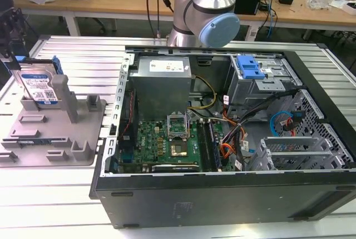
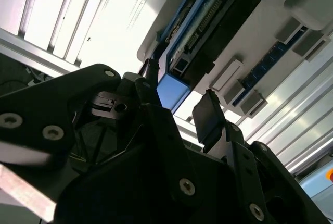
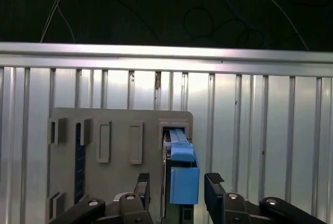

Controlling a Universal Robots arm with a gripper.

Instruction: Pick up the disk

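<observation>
The disk (image 1: 40, 88) stands on edge in a slot of the grey fixture (image 1: 61, 133), at the exterior view's left. Its white-and-blue label faces the camera, and blue rails run along its sides. My gripper (image 1: 10, 55) hangs just above and behind it, at the frame's left edge. In the first wrist view the gripper (image 3: 177, 182) is open, with one black finger on each side of the disk's blue rail (image 3: 183, 182) and a gap on both sides. The second wrist view has the same straddle: the gripper (image 2: 179, 99) brackets the disk (image 2: 208, 31), one finger pad (image 2: 208, 117) standing clear of it.
An open computer case (image 1: 222, 139) lies in the middle of the ribbed metal table (image 1: 72, 55), with a blue-fronted drive cage (image 1: 250, 66) at its back. The arm's base (image 1: 203, 11) rises behind the case. Posts and blocks on the fixture stand close to the disk.
</observation>
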